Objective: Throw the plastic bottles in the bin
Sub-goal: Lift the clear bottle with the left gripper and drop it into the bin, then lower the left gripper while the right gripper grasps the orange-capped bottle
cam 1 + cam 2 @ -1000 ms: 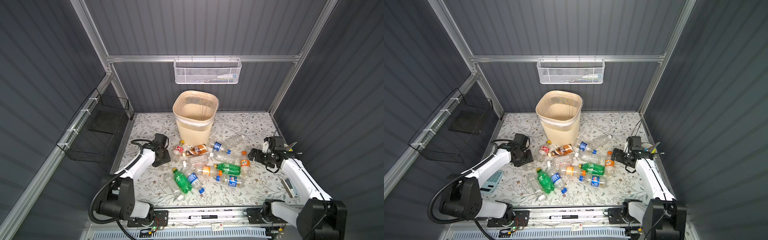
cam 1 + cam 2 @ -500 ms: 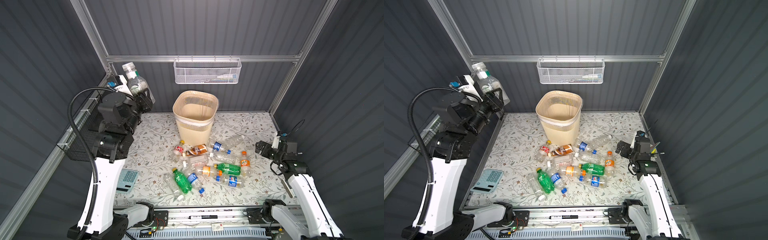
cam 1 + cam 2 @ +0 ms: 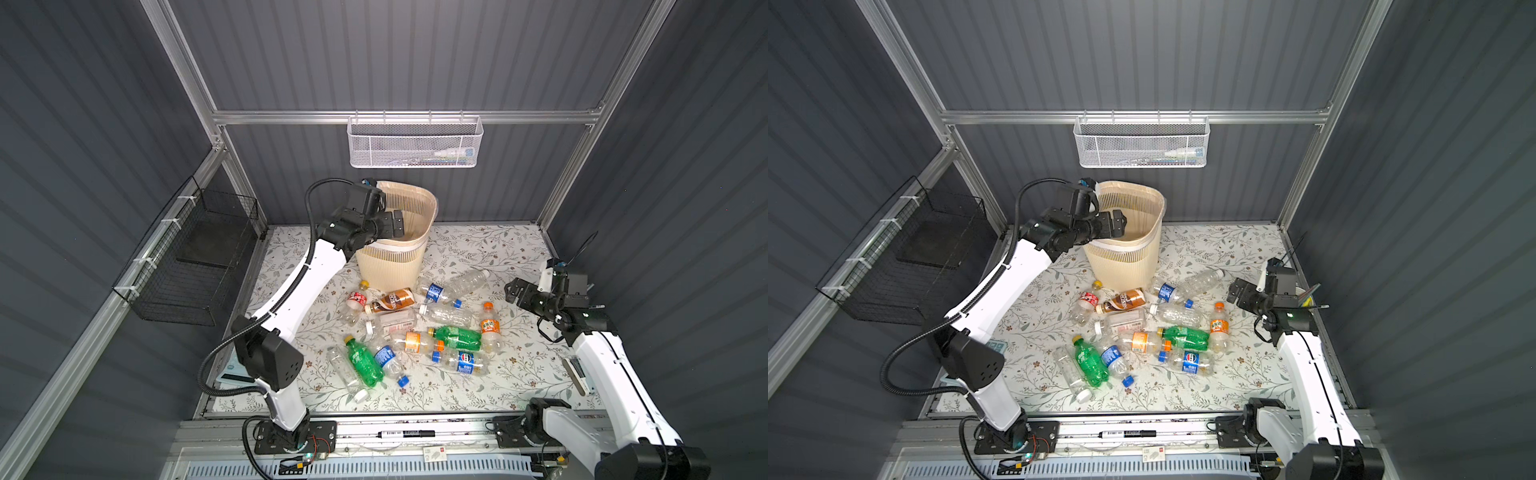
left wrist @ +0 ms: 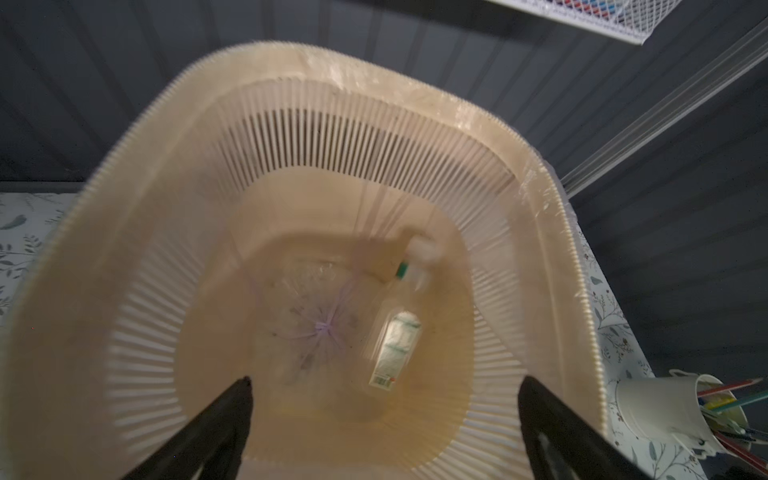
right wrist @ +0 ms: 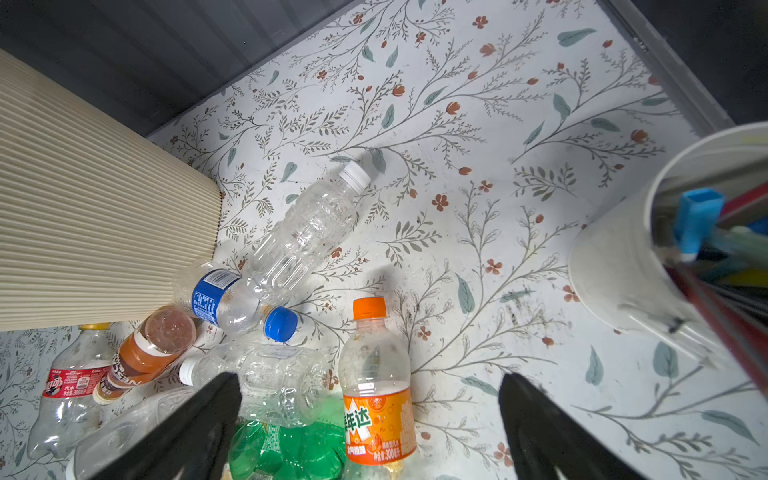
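Left wrist view: the left end effector (image 4: 384, 380) has its jaws spread wide with nothing between them, looking straight down into the bin (image 4: 291, 62). One clear bottle (image 4: 397, 336) with a pale label lies on the liner at the bottom, blurred. In both top views the other bottles (image 3: 415, 332) lie in a loose heap on the tabletop (image 3: 478, 249) just in front of the bin, several touching or overlapping.

Handling, judged:
- They look empty, so very light.
- Thin walls should dent under a hard squeeze.
- Smooth round bodies are slick and likely to roll or squirt out if pinched off-centre.
- Best hold is across the labelled mid-body, jaws square to the long axis. The neck under the cap is stiffer but narrow.

Below the right end effector (image 5: 370, 378) is an orange-label bottle (image 5: 376, 399), clear on its outer side, so it looks the easiest pick. Further off, a white-capped clear bottle (image 5: 309, 232) rests on a blue-label bottle (image 5: 224, 297). Lifting it may shift the lower one.

Pose:
- The left arm reaches up and forward, wrist bent over the bin's near rim, end effector above the opening.
- The right arm slopes up from its base, wrist turned toward the heap. Its end effector hovers over the heap's right edge, jaws wide apart and empty.
- A white cup of pencils (image 5: 623, 270) stands near its outer side.
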